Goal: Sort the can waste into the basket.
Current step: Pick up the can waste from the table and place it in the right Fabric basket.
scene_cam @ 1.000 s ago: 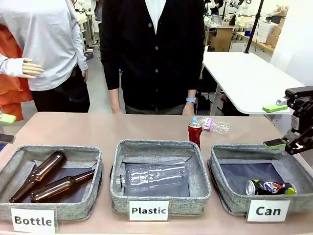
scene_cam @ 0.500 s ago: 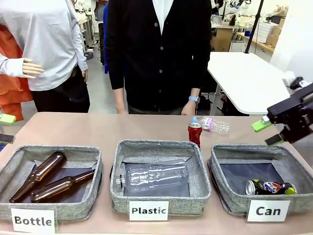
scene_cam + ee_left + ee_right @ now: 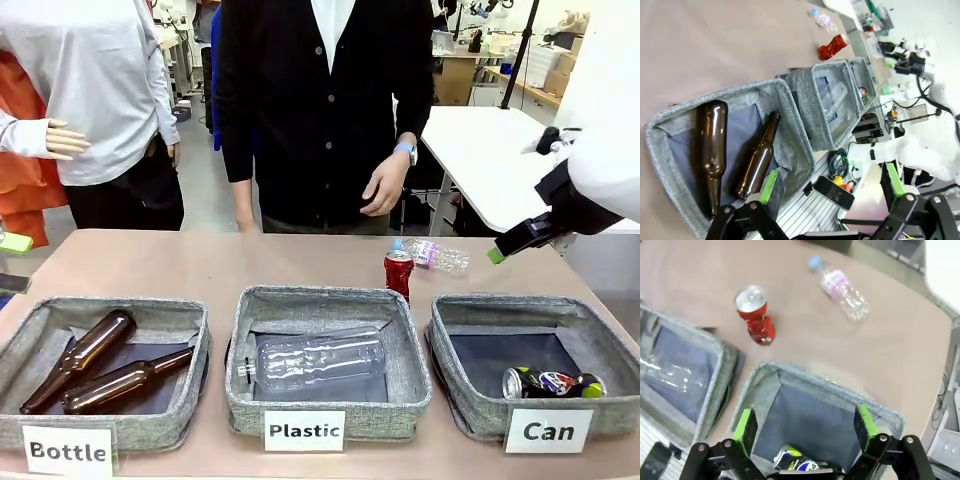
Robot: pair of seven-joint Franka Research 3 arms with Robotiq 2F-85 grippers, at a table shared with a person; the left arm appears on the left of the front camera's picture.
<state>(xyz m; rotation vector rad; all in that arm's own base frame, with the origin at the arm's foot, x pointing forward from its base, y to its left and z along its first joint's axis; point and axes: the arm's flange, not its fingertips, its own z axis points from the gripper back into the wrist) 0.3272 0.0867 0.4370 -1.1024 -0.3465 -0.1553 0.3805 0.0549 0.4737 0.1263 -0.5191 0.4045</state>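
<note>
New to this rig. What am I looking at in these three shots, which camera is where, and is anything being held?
Two robot arms share a table with a person standing opposite. The wide shot looks across from the robot's side; the other two come from wrist cameras looking along each gripper's fingers. Three grey baskets: brown bottles in the Bottle basket, a clear bottle in the Plastic basket, a dark can in the Can basket. Beyond them a red can stands and a small bottle lies. The left gripper and right gripper are open, empty.
</note>
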